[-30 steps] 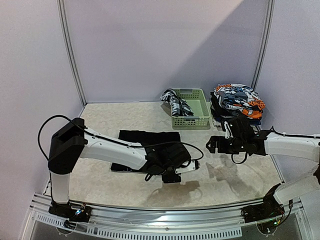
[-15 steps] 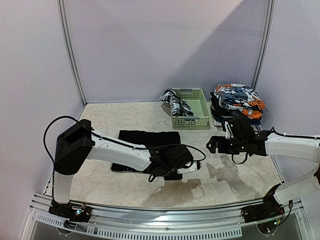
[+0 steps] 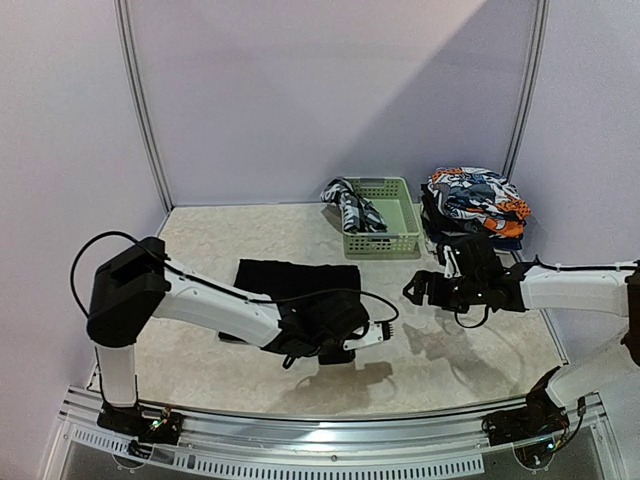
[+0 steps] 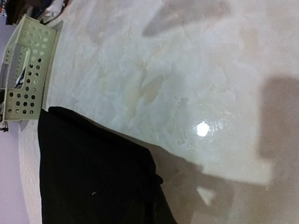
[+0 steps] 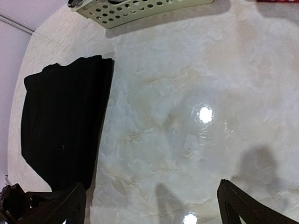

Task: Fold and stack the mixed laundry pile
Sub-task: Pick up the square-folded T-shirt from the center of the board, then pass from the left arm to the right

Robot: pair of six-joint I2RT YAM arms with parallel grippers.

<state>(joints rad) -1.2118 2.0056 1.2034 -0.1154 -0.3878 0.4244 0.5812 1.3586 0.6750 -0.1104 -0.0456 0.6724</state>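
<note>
The black cloth (image 3: 295, 283) lies spread on the counter (image 3: 460, 350), front-left of the green basket (image 3: 385, 243) — left gripper (image 3: 338, 350) closed at its basket-side front corner; right gripper (image 3: 412, 290) gapes wide, empty, before the basket.

The left arm (image 3: 215, 310) stretches low to the right, left gripper (image 3: 342, 345) closed. The right arm (image 3: 565, 288) reaches leftward, right gripper (image 3: 416, 290) jaws spread wide.

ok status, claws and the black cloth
Left claw shut at near right corner of the black cloth, grip unconfirmed. Right claw open, empty, right of the cloth. Green basket and printed pile behind, clear of both.
</note>
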